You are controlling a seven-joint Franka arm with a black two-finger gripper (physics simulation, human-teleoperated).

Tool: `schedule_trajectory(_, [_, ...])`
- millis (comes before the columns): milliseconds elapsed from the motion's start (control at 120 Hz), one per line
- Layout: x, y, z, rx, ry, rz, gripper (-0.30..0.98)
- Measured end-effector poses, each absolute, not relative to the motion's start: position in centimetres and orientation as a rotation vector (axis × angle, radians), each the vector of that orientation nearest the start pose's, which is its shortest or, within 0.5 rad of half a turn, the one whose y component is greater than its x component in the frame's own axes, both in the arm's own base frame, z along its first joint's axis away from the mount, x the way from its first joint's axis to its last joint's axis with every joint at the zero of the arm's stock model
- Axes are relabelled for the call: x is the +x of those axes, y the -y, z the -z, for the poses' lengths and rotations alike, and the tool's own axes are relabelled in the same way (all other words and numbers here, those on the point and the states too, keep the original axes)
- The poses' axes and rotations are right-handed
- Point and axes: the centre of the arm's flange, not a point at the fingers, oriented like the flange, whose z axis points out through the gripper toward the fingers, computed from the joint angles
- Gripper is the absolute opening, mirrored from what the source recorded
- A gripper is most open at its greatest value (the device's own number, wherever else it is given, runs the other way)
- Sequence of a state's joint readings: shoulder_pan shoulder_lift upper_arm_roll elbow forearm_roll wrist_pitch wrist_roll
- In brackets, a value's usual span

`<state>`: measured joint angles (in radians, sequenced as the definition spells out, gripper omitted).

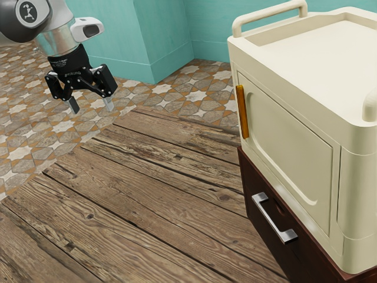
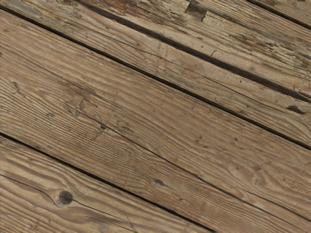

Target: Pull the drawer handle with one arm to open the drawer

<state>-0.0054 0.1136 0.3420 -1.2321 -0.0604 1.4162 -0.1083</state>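
Exterior view: jaws, one pair, parted wide and pointed downward, carried by a black two-finger gripper (image 1: 91, 105). The gripper is mounted on a white and grey jointed arm (image 1: 54, 13), brought in from the exterior view's upper left. Beneath the hand, in the wrist view, is shown a worktop of weathered brown wooden planks (image 2: 146, 102), divided by dark seams and marked by one round dark knot (image 2: 65, 197).

Silver metal bar handle (image 1: 273, 220), one, fixed to a dark brown drawer front (image 1: 291, 259) toward the exterior view's right; placed well apart from the jaws and untouched by them. Directly above, a cream cabinet (image 1: 359, 171) with rounded corners, topped by a shallow recessed tray and a raised tubular rail (image 1: 268, 12); its panelled door (image 1: 288, 153) is fitted with an upright amber pull (image 1: 242, 112).

Surroundings: floor laid with star-patterned tiles in grey, white and orange-brown (image 1: 29, 130); walls finished in turquoise (image 1: 118, 35).
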Motion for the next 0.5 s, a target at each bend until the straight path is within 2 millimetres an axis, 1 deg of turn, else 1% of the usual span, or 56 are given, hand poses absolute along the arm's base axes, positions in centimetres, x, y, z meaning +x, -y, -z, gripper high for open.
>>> schedule_trajectory(142, [54.2,-16.6,-70.7,-3.079,0.672,0.124,0.69])
schedule_trajectory(183, [53.9,-16.6,-71.2,-3.08,0.672,0.14,0.69])
schedule_trajectory(200, [53.8,-16.5,-71.7,-3.078,0.671,0.155,0.69])
schedule_trajectory(217, [53.4,-16.4,-72.7,-3.077,0.669,0.184,0.69])
schedule_trajectory(250, [52.1,-15.8,-76.3,-3.068,0.654,0.293,0.69])
schedule_trajectory(275, [51.1,-15.2,-78.4,-3.061,0.637,0.356,0.69])
schedule_trajectory(300, [50.2,-14.4,-80.1,-3.048,0.613,0.4,0.69])
schedule_trajectory(342, [49.4,-12.7,-81.8,-3.033,0.563,0.436,0.69])
schedule_trajectory(400, [49.3,-10.0,-82.5,-3.029,0.486,0.443,0.69])
schedule_trajectory(500, [49.9,-5.5,-82.4,-3.038,0.354,0.428,0.69])
